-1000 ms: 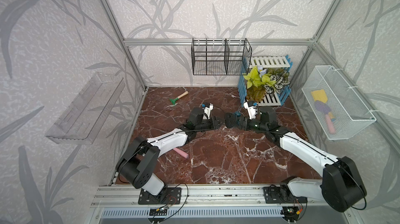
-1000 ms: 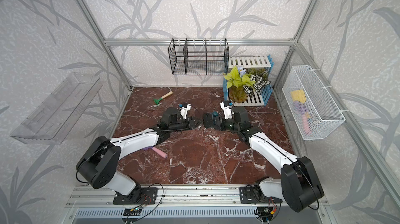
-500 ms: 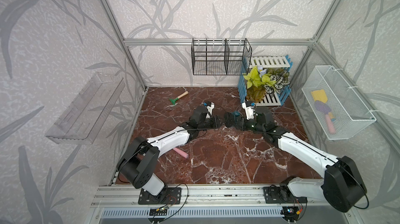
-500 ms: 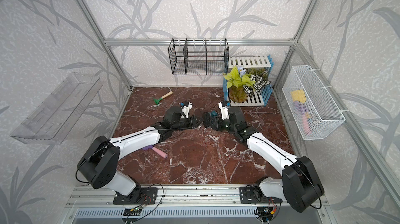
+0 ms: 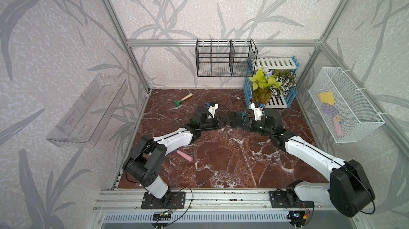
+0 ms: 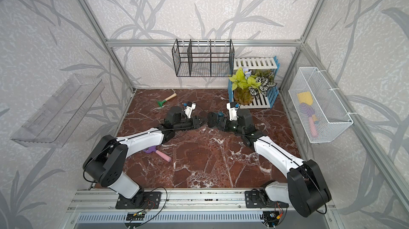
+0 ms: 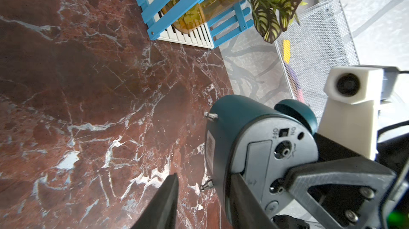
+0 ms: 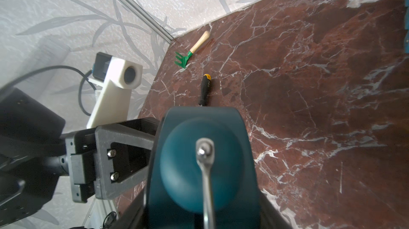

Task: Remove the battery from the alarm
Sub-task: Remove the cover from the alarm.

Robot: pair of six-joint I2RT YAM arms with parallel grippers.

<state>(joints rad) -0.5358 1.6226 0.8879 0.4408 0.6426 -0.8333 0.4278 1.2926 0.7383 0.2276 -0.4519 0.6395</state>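
Markings ON, OFF on back of one alarm [image 7: 254, 132], clamped by right gripper [image 5: 240, 122]; left gripper [image 7: 204, 181] jaws apart; one screwdriver [image 8: 204, 89].

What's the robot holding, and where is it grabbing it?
The right gripper holds the teal alarm, squeezing it front to back; one finger lies on its dark back. The left gripper holds nothing.

surface: red-brown marble tabletop [image 5: 221, 161] | back left: green hand rake [image 5: 182, 100] with wooden handle, lying flat | near the rake, apart from it: black-handled screwdriver [image 8: 204, 89] with yellow cap | front left: pink-handled purple tool [image 6: 157, 151] | back right corner: blue-and-white slatted rack [image 5: 277, 104]
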